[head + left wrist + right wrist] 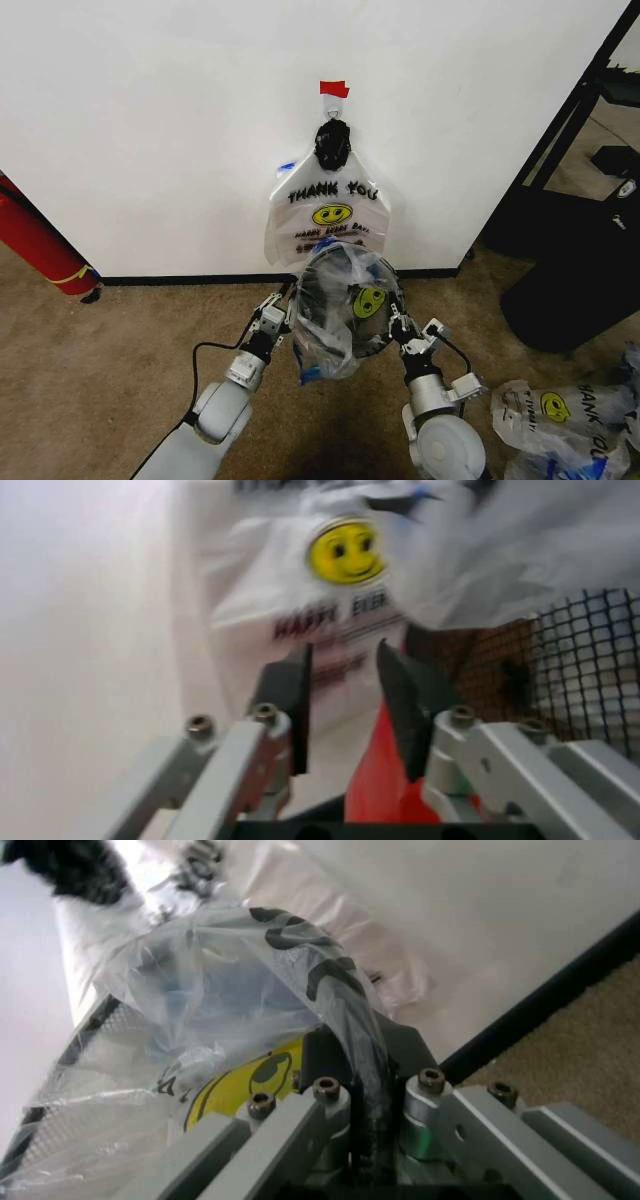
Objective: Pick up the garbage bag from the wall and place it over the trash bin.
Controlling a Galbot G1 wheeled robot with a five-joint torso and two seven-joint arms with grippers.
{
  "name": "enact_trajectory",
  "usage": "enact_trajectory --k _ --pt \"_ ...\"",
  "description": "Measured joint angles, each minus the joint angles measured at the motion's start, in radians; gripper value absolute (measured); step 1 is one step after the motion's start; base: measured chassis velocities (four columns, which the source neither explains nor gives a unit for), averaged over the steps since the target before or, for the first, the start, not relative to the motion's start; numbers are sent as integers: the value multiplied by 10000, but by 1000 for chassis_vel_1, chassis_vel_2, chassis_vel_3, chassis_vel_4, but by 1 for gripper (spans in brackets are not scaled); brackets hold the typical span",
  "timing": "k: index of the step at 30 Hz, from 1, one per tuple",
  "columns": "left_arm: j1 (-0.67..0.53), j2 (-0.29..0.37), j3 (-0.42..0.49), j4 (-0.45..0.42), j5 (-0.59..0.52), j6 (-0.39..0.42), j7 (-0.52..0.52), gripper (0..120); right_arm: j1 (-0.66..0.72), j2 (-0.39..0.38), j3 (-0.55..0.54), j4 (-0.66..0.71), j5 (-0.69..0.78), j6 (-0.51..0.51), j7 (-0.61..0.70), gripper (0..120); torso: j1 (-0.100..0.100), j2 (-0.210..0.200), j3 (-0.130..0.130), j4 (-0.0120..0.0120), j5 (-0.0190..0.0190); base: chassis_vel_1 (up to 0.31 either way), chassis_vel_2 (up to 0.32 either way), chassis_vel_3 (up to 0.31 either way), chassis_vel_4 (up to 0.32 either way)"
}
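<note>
The right gripper [365, 1087] is clamped on the rim of the trash bin [312, 285], pinching the garbage bag [345, 315] draped across its mouth. The left gripper [345, 705] sits at the bin's opposite edge, jaws parted and empty. The bin stands on carpet just before the wall [150, 120], below the hanging bags [330, 215]; open floor lies on its left.
</note>
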Motion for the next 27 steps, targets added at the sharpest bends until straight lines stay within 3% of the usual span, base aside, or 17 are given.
enact_trajectory --k 4,7,8,11,15,18,21,27 --pt "299 -6 -107 -377 -449 317 -247 46 60 90 6 -237 73 213 -29 1 0 0 0 0 1 0 0 0 0" --pt "944 112 -172 -1405 -957 934 -145 61 122 220 12 -354 189 477 -102 1 0 0 0 -2 2 0 0 0 0" --pt "944 112 -172 -1405 -957 934 -145 61 122 220 12 -354 189 477 -102 1 0 0 0 -2 2 0 0 0 0" --pt "1610 311 -170 -1812 -1392 1116 672 72 130 271 39 -326 299 544 -104 1 0 0 -1 1 1 0 0 0 0" --pt "1968 567 -726 -1637 -1329 929 1824 86 143 225 160 -308 301 603 -103 1 0 0 -1 -1 0 0 0 0 0" --pt "2118 941 -1281 -1515 -1398 707 3243 97 150 145 310 -249 393 662 -91 1 0 0 -1 0 1 0 0 0 0" --pt "2218 1166 -1452 -1547 -1561 591 4085 100 137 119 392 -220 529 709 -52 1 0 0 -1 -2 1 0 0 0 0" --pt "2325 825 -1183 -1768 -1707 866 4149 100 53 172 338 -135 555 732 -16 1 0 0 -1 -1 0 0 0 0 0"
